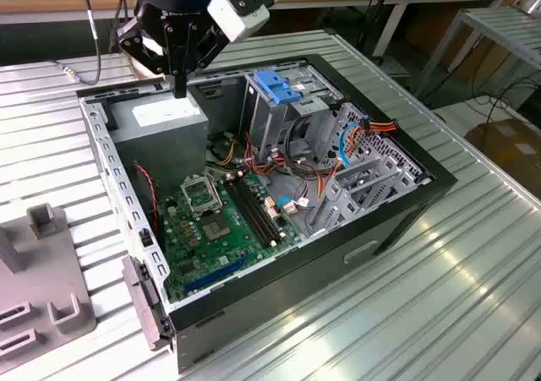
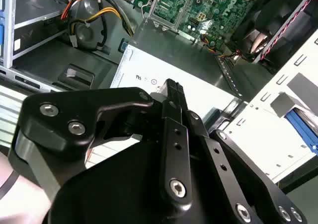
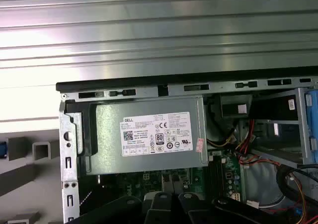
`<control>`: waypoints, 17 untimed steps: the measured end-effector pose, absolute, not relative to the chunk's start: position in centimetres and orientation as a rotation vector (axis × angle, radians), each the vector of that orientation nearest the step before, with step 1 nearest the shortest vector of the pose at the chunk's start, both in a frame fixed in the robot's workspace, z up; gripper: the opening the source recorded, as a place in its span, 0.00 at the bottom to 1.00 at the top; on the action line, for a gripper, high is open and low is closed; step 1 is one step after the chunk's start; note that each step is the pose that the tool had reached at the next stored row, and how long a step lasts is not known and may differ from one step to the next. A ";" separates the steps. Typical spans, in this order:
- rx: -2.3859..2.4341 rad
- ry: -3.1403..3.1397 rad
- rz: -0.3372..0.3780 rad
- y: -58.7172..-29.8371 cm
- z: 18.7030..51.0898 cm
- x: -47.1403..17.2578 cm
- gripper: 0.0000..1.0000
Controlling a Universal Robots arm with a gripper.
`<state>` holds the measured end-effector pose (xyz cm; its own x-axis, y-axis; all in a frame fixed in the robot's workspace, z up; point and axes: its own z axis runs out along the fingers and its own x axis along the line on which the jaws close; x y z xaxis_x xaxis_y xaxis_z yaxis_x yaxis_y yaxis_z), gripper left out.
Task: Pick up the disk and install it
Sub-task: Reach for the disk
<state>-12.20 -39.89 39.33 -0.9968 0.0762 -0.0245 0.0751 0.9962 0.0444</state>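
Note:
My gripper [image 1: 179, 89] hangs over the back corner of the open computer case [image 1: 423, 174], just above the grey power supply [image 1: 161, 123] with its white label [image 3: 156, 134]. Its two fingers are pressed together with nothing between them, and its black linkage [image 2: 173, 90] sits in front in the second wrist view. A bright blue strip that I take for the disk's bracket [image 2: 302, 127] lies outside the case by the grey holder's posts [image 2: 283, 104]. A sliver of that blue [image 3: 2, 149] also shows in the first wrist view. The rest of the disk is hidden.
Inside the case are the green motherboard [image 1: 215, 216], a drive cage with a light-blue latch block [image 1: 275, 85], a silver bracket [image 1: 372, 174] and bundles of coloured cables [image 1: 351, 136]. A grey holder [image 1: 38, 296] stands on the ribbed metal table [image 1: 439, 313] at the exterior view's left.

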 end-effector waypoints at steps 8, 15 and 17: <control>0.118 3.113 0.068 -39.9 39.3 -12.8 0.10; 0.118 3.112 0.068 -39.9 39.3 -13.5 0.10; 0.118 3.112 0.068 -39.9 39.3 -13.8 0.10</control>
